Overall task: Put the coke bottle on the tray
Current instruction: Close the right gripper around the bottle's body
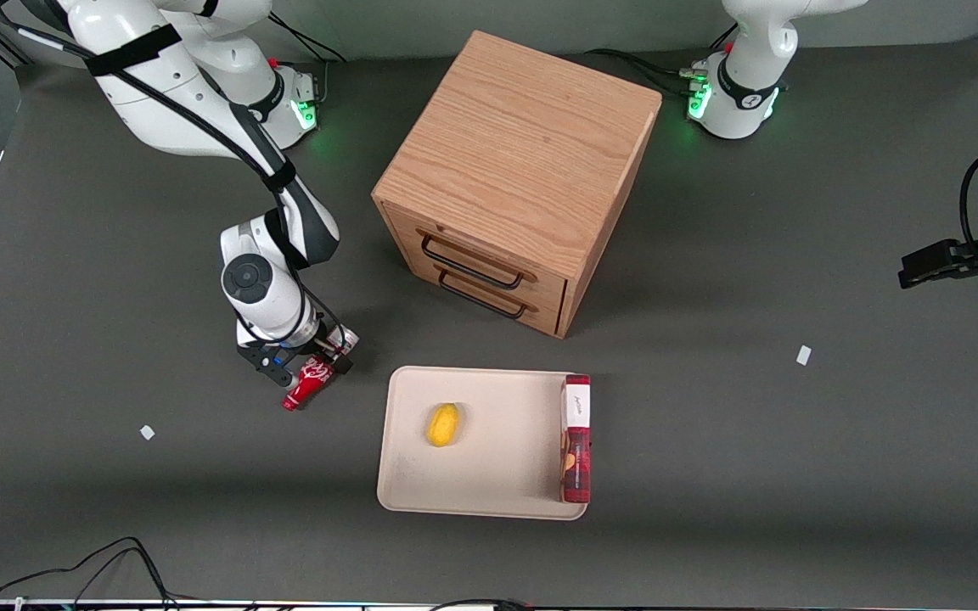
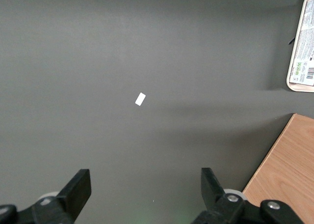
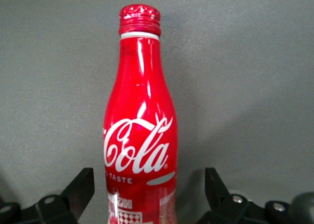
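on the dark table in the front view, the coke bottle (image 1: 308,383) lies on its side toward the working arm's end, well apart from the tray (image 1: 408,475) and a little farther from the camera than the tray's middle. its red cap points toward the camera and its silver base sits up under the wrist. the gripper (image 1: 306,371) is down over the bottle's lower body, one black finger showing on each side of it. on the tray rest a small yellow fruit (image 1: 444,424) and a red box (image 1: 576,439) with a white end, the box lying along the tray's edge toward the parked arm's end. a wooden drawer cabinet (image 1: 516,170) stands farther from the camera than the tray. two small white tags (image 1: 147,432) lie on the table.

from the left wrist view, one white tag (image 2: 141,99) lies on bare table; a corner of the tray (image 2: 290,81) and an edge of the cabinet (image 2: 287,170) show.

from the right wrist view, the bottle (image 3: 140,130) fills the space between the fingers (image 3: 78,189), which are spread, with a clear gap of table on each side, not touching it.
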